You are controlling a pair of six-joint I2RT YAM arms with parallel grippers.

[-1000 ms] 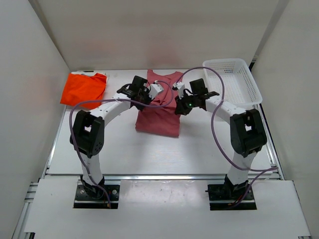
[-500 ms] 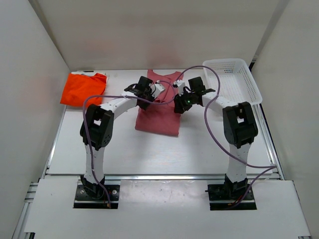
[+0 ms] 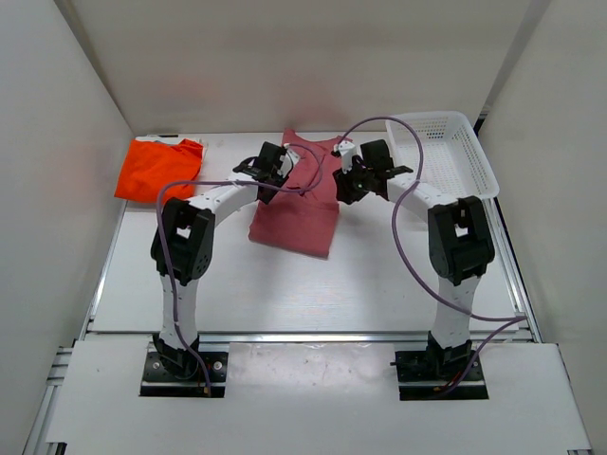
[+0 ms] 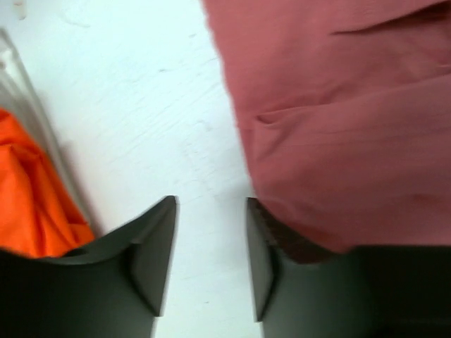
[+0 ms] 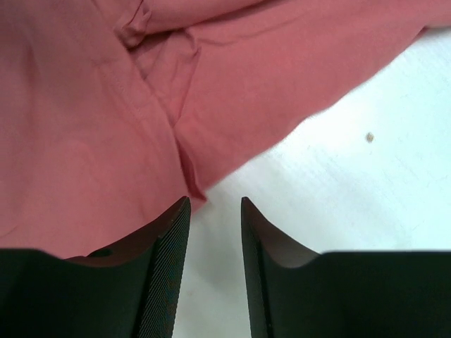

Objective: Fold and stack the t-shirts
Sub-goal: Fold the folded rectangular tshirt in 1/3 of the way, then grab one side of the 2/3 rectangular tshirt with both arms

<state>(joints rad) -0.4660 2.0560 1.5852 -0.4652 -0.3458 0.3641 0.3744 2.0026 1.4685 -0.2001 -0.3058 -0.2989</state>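
Red shirt [image 3: 296,209] just released: left tool [image 4: 210,253] and right tool [image 5: 215,260] now stand half open and empty, cloth lying folded far-centre on the table [image 3: 379,275], but the folding isn't done yet.

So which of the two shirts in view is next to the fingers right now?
The pinkish-red t-shirt, mid-table: its edges lie right by the left fingers and right fingers. The orange t-shirt sits apart in the far left corner.
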